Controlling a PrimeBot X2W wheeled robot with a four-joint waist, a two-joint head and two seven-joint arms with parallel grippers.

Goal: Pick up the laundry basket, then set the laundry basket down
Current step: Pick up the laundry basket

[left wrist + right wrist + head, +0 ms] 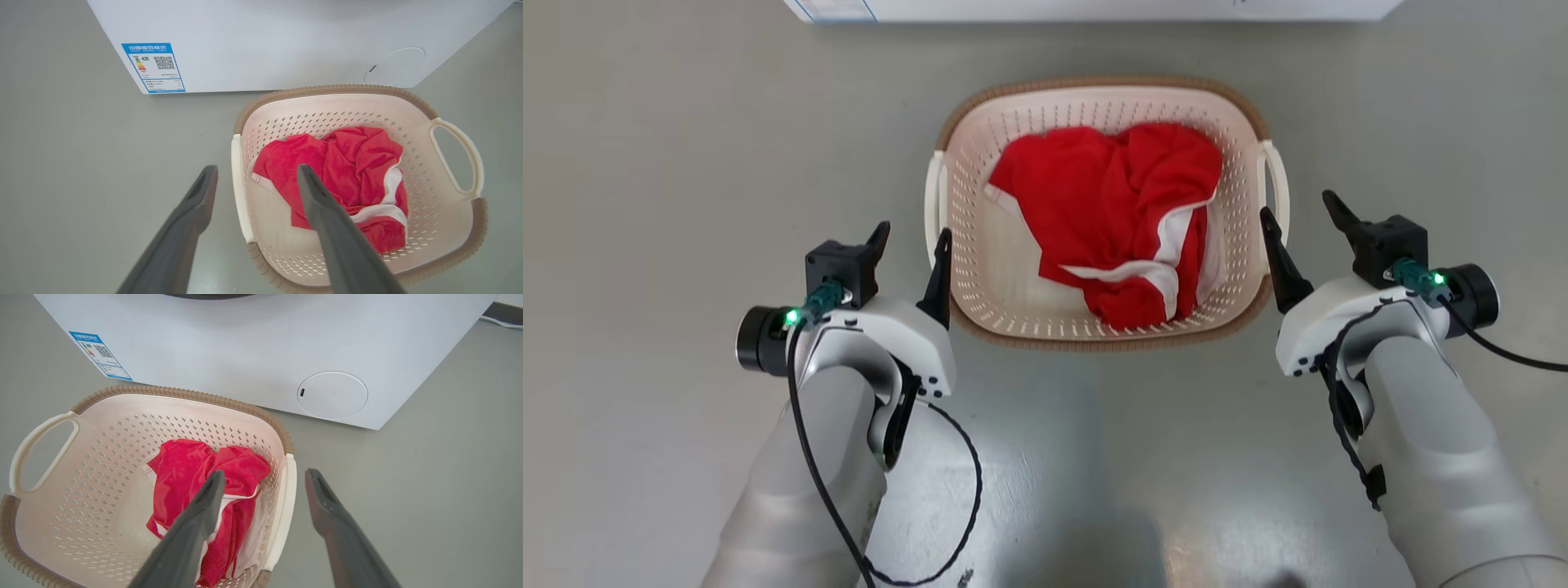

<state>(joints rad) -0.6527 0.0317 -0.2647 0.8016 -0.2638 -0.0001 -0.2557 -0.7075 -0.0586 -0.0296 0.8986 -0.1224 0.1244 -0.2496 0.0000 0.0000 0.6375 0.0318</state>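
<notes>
Fig.: basket (pixel 1001 269) upright on grey floor (pixel 686 163), mouth up, just in front of white washer (pixel 265 41), between the two grippers. Long axis runs L–R across the robot, handle to handle, approx. parallel to the washer front; brown rim faces up and looks level. A crumpled red garment w/ white trim (pixel 1111 212) lies inside, around the basket's middle. Head view: both arms at once, L gripper (pixel 912 238) at the L handle (pixel 931 204), R gripper (pixel 1298 208) at the R handle (pixel 1278 184), and just a strip of washer at the top edge. L wrist view adds the washer's lower front w/ a blue energy label (pixel 153 67); it also shows the L fingers spread, one over bare floor, the other over the basket interior, the near handle edge-on as a white strip between them. The far handle reads as an open loop. R wrist view mirrors this: R fingers spread, one over the garment, one outside over floor, handle between. It also shows a round cover (pixel 331 395) low on the washer and a cable (pixel 504 316) at the far corner. Whether either gripper touches a handle cannot be told; neither pinches anything.
</notes>
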